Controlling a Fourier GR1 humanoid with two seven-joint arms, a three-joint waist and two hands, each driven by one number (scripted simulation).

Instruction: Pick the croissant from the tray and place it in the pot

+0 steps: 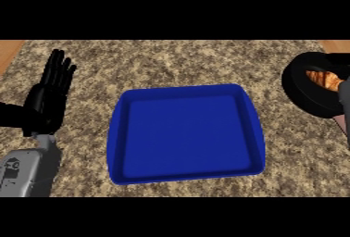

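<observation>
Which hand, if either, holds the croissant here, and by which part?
Cannot be told. The croissant lies over the pot, the right hand mostly cut off beside it. The left hand holds nothing.

Blue tray (184,173), speckled counter (178,60), black pot (308,99)

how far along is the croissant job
Nearly done. The blue tray holds nothing, and the croissant sits inside the black pot at the right edge. The right hand is at the pot, mostly out of view. The left hand rests open. Left: pull the right hand away.
</observation>
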